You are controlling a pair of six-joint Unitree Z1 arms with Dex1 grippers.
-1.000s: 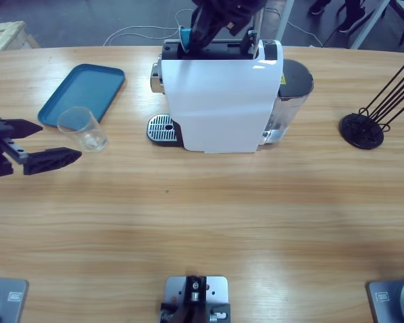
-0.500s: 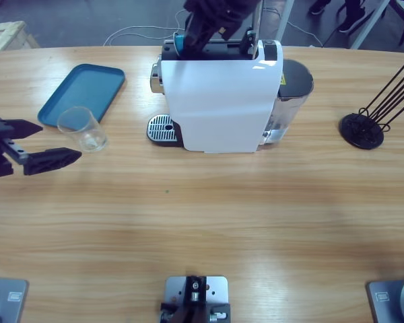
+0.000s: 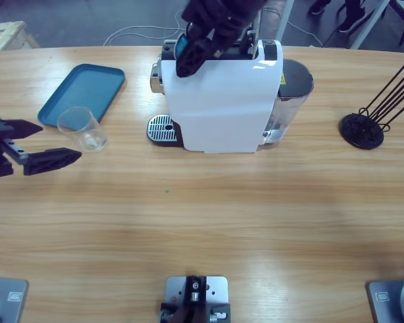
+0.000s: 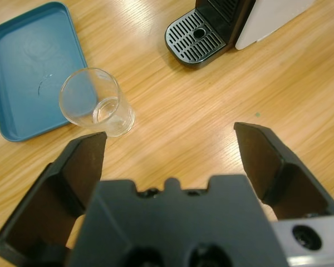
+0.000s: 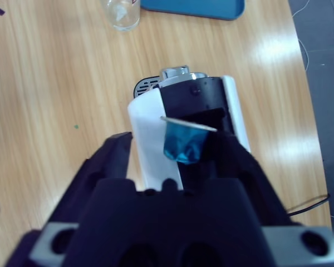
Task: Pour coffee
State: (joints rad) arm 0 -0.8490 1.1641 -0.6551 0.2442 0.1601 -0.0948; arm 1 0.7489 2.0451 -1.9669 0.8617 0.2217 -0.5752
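Coffee machine [image 3: 222, 101] at table [image 3: 209, 222] far edge, mid. Drip tray [image 3: 163, 128] at its front-left foot. Glass [image 3: 81, 128] left of that, just beside tray [image 3: 81, 93], which lies behind it. Rack [image 3: 374, 114] far right. Capsule [image 5: 183, 142] over machine top.

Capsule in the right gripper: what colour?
Blue, with a silver foil rim; the capsule shows best in the right wrist view.

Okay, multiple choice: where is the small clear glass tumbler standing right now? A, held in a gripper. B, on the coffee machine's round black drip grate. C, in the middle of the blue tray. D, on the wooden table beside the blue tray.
D: the small clear glass tumbler stands on the wooden table at the blue tray's edge, apart from the drip grate and the open left gripper.
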